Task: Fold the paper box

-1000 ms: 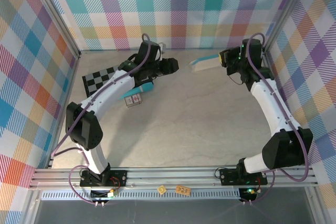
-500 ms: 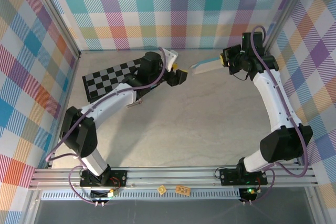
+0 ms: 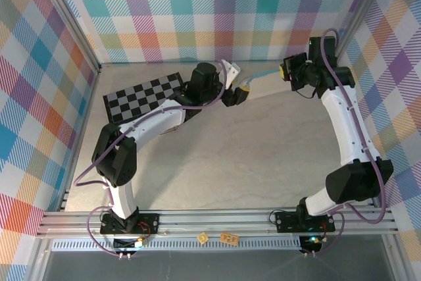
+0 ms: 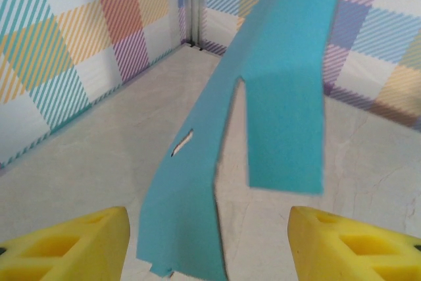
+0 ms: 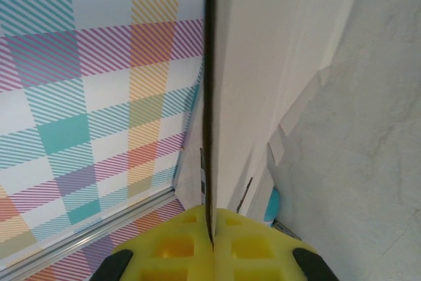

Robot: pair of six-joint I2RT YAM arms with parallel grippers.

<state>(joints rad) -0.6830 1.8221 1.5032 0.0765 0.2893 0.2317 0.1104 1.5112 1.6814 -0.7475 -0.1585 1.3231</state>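
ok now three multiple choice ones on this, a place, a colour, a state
1. Where on the table is the checkered board? A) back left B) front right C) centre
2. What colour is the paper box's outer face? A) red B) turquoise C) black
3. How is the right gripper? A) open B) shut on nothing C) shut on the paper box
Answers: A, it lies at the far left. B, turquoise in the left wrist view. C, its yellow fingers pinch the cardboard.
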